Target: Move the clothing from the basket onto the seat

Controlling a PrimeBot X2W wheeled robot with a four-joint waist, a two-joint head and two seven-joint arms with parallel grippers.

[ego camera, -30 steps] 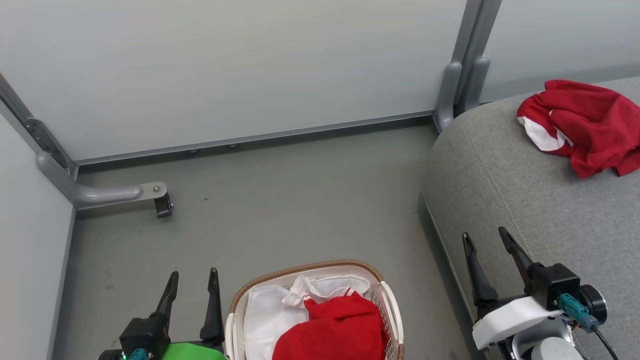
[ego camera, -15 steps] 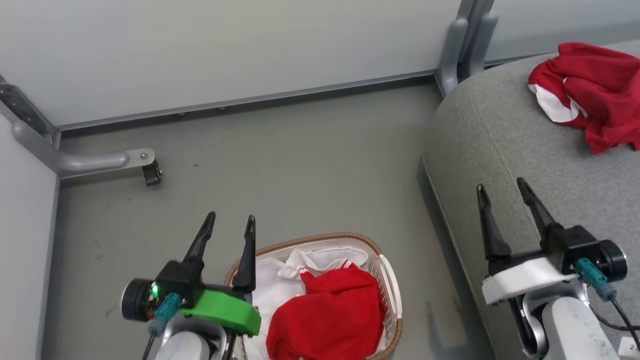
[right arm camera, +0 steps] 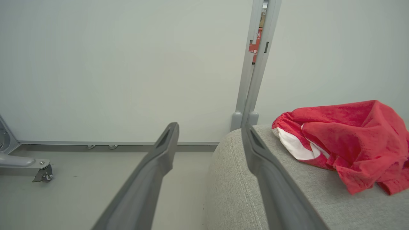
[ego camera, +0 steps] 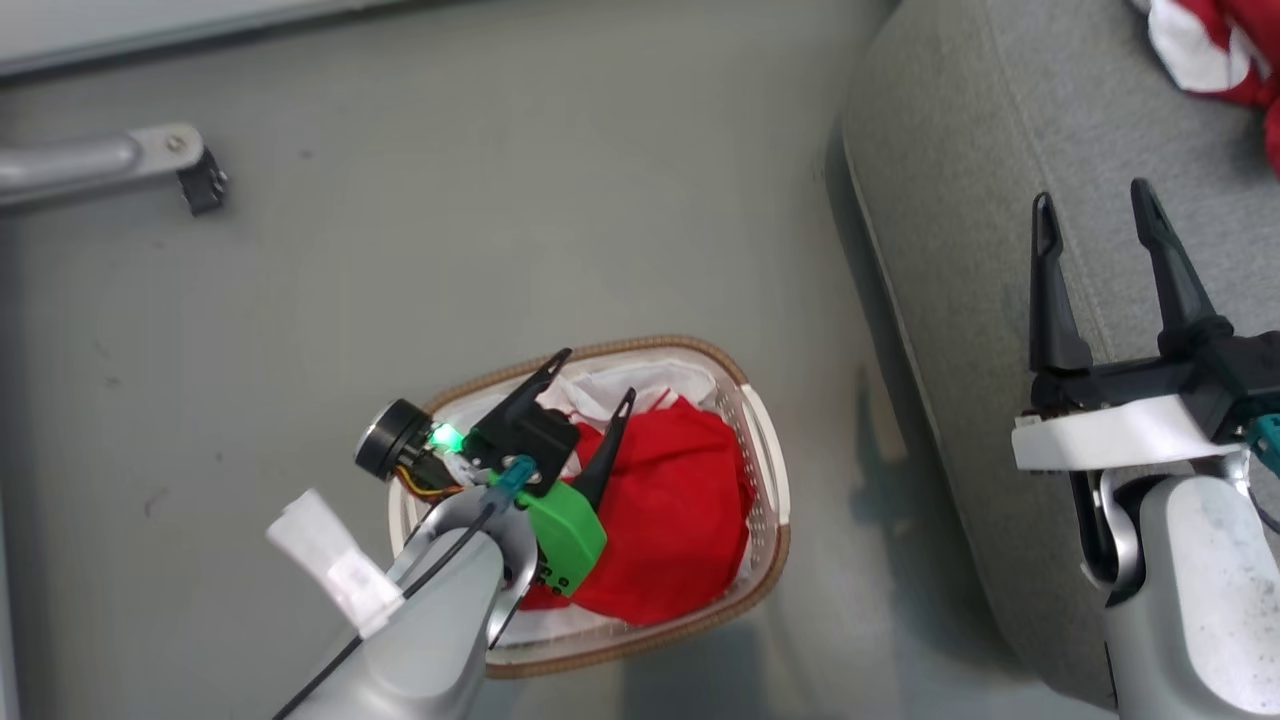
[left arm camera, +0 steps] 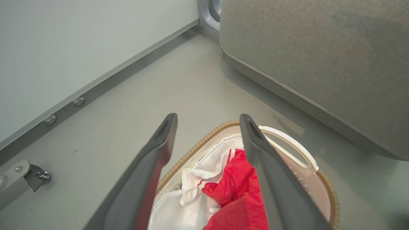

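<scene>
The job looks roughly half done, judging by how things lie. One piece of the clothing, a crumpled red-and-white garment (right arm camera: 351,134), already lies on the seat (ego camera: 960,150), near its rounded far corner. A second red garment (ego camera: 670,510) is still bunched in the basket (ego camera: 768,450) on the floor (ego camera: 500,200), on top of the white liner (left arm camera: 204,161); whether more hides beneath it cannot be told. The left tool (ego camera: 597,375) hangs just above the basket, jaws spread wide and empty, tilted well forward, aimed past the red cloth. The right tool (ego camera: 1092,195) hovers over the seat's edge, likewise wide open, holding nothing. The clothing is thin, soft fabric that slumps into folds; the basket is stiff perforated white plastic, oval, with a brown woven rim; the seat is padded coarse grey weave with a stitched seam
</scene>
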